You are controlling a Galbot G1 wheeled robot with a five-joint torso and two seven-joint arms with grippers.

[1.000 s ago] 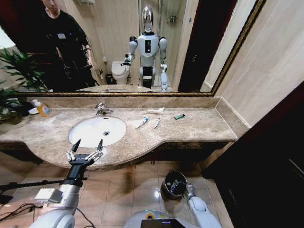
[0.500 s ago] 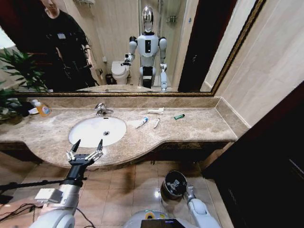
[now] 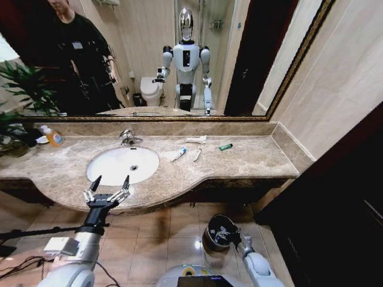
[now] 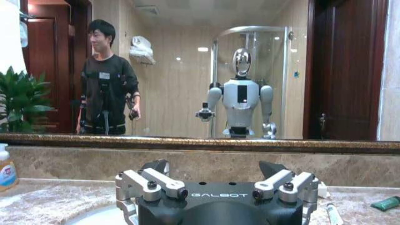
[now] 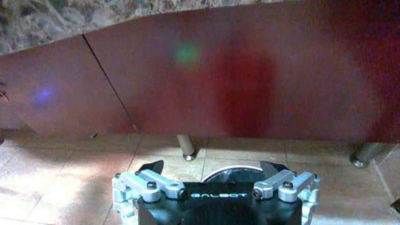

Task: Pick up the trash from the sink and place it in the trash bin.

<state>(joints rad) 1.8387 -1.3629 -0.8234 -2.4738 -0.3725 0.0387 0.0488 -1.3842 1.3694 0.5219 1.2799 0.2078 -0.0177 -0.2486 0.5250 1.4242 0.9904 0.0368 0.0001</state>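
The white oval sink sits in a beige marble countertop. The trash lies on the counter right of the basin: a white tube with a blue end, a slim white packet, another white piece and a green piece. My left gripper hovers open at the counter's front edge before the basin, nothing in it. The black-lined trash bin stands on the floor below. My right gripper is at the bin's mouth, open and holding nothing.
An orange-yellow soap bottle and a plant stand at the counter's left end. A chrome faucet rises behind the basin. Dark wood cabinet fronts run under the counter. A dark door closes the right side.
My right arm has shifted slightly to the right at the bin. The left arm and the items on the counter have not moved.
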